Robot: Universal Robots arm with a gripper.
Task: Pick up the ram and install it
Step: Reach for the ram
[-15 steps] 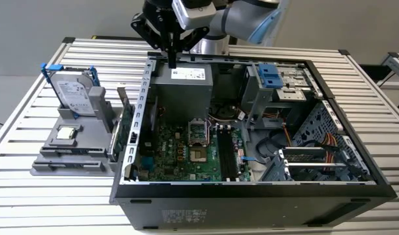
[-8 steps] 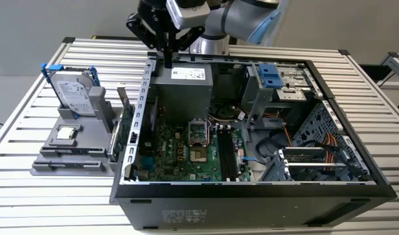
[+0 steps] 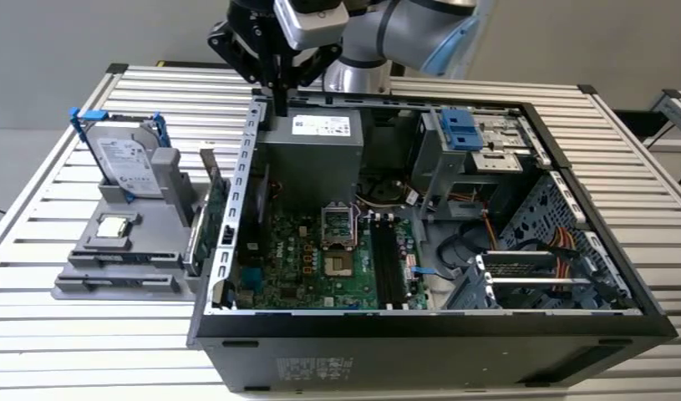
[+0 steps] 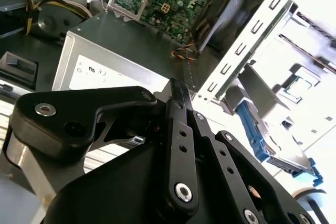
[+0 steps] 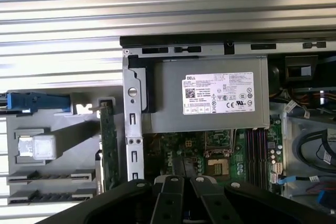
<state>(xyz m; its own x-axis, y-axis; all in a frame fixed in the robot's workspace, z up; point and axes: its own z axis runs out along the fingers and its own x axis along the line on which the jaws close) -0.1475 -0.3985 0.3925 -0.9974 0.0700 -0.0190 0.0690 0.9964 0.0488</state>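
The expansion card is a thin dark green board standing on edge in the grey holder (image 3: 129, 280), just outside the open computer case (image 3: 429, 322) on the exterior view's left. In the first wrist view the card (image 5: 108, 148) runs alongside the case's side rail. My gripper (image 3: 282, 102) hangs above the case's back corner, over the power supply (image 3: 312, 159), well apart from the card. Its fingers are shut together with nothing between them, as the gripper (image 4: 176, 86) shows in the second wrist view. The empty memory slots (image 3: 385, 263) lie on the motherboard.
A silver hard drive (image 3: 129, 163) with a blue bracket stands upright at the holder's back. A small square processor chip (image 3: 115, 225) lies in front of it. Cables and a drive cage (image 3: 480, 138) crowd the case on the exterior view's right. The slatted metal table (image 3: 50, 334) surrounds everything.
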